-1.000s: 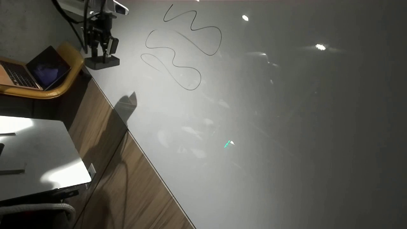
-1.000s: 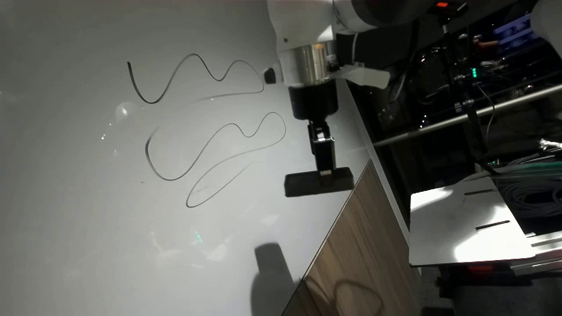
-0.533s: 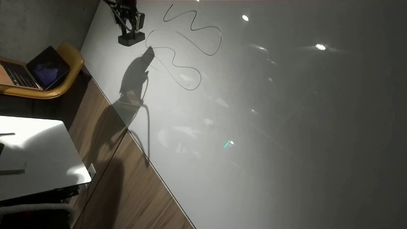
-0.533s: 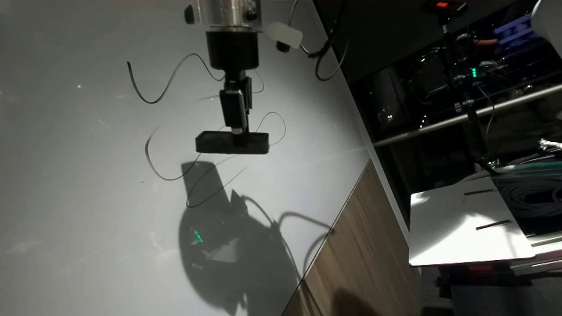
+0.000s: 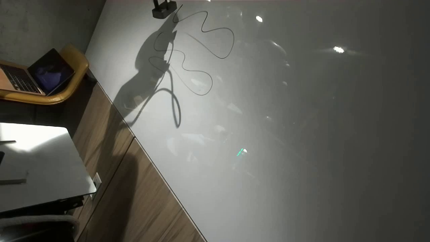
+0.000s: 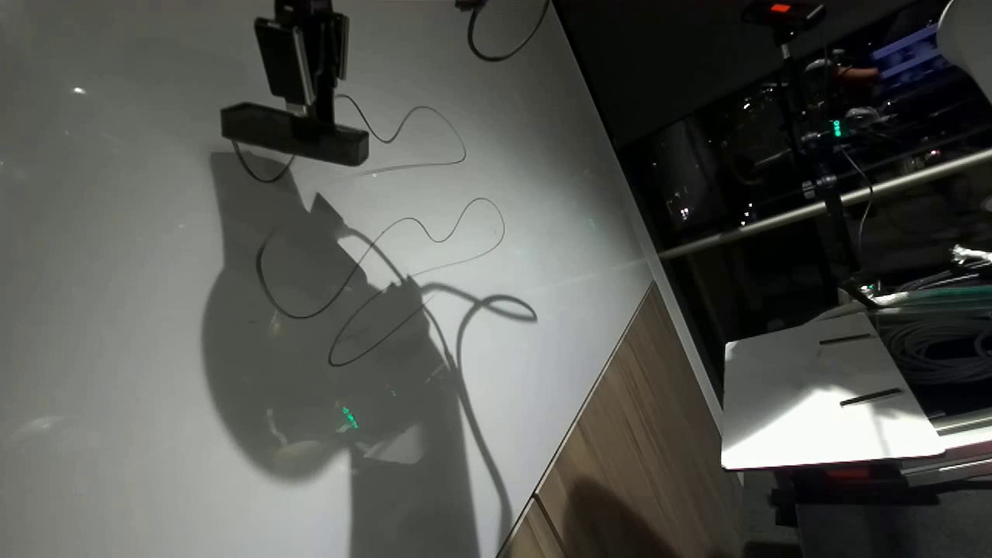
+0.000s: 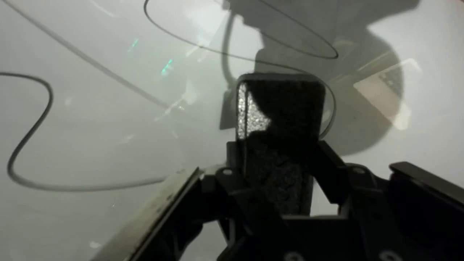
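Black block [image 7: 280, 136] in end effector's [image 6: 311, 116] grip

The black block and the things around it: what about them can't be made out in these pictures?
Black block: its underside is hidden in the wrist view by the block's own body.
Gripper: its upper part is cut off by the top edge in both exterior views.
Upper curvy line: a stretch is hidden behind the block in an exterior view.
Laptop screen: too small and dim to read in an exterior view.
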